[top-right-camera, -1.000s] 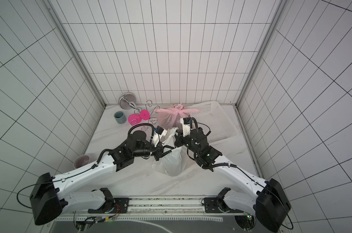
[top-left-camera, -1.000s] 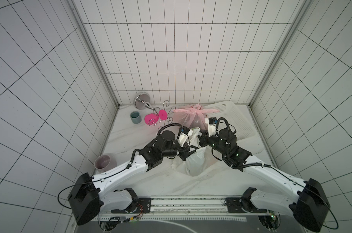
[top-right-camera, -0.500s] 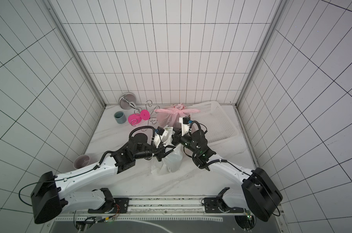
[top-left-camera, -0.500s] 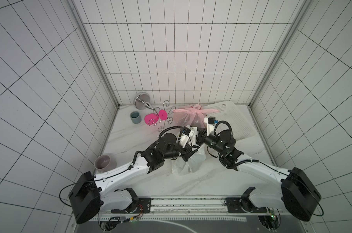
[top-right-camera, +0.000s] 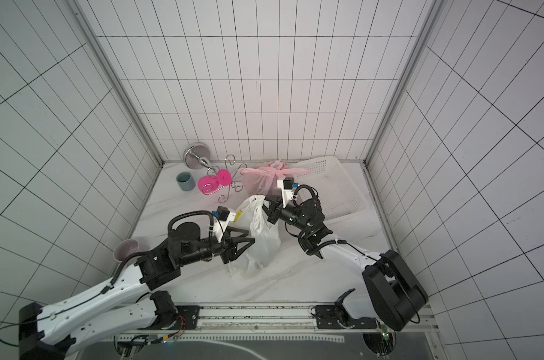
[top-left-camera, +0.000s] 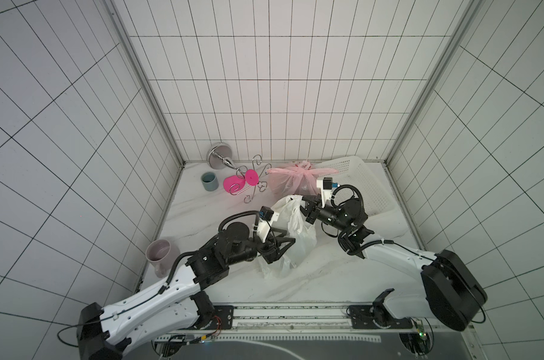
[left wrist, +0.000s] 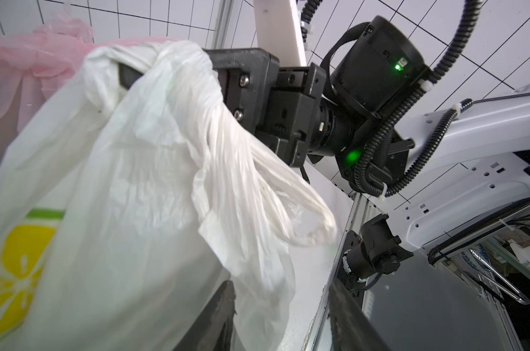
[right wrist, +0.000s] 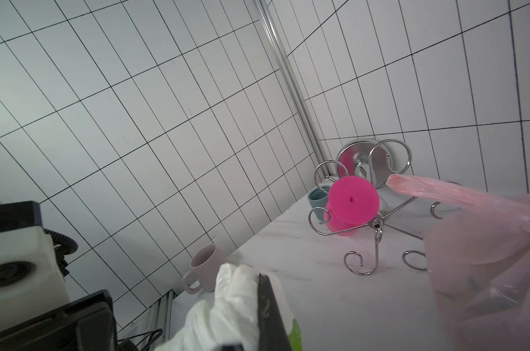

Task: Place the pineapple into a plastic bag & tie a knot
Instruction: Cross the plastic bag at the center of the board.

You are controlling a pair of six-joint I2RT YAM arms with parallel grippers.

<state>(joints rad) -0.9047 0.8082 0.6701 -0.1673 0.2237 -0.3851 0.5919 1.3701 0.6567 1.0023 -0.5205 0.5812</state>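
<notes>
**Left tool** [top-left-camera: 290, 236]: jaws apart, nothing pinched. It sits just beside the flank of the plastic bag [top-left-camera: 295, 240], whose film brushes one finger [left wrist: 219, 316] in the left wrist view. Likely purpose: free to take a hold on the loose handle loop [left wrist: 303, 218], which hangs unheld in front of it.

**Right tool** [top-left-camera: 305, 208]: closed on the bag's upper edge, with film gathered and draped over it. Likely purpose: keeping the mouth lifted and taut so the neck can be worked into a knot.

**Plastic bag:** white, its base slumped on the surface [top-left-camera: 327, 274] and its top drawn up toward the right tool. It lies between the two tools in both top views.

**Pineapple:** not seen outright. The bag bulges low, so it is probably inside. A yellow-and-green patch [left wrist: 11, 258] shows at the bag wall, but it is print, not fruit. The knot is not yet tied.

**Left arm:** stretched low from the front rail, wrist level, tool aimed at the bag's middle.

**Right arm:** elbow folded, forearm raised, wrist turned so the tool points across at the bag's top, higher than the left tool.

**Surroundings:**
- pink bag [top-left-camera: 291, 180], tied, behind the white one
- basket [top-left-camera: 358, 187] beside the pink bag
- wire rack [right wrist: 377, 227] carrying a pink cup [top-left-camera: 232, 184]
- mug [top-left-camera: 160, 254] near the left arm
</notes>
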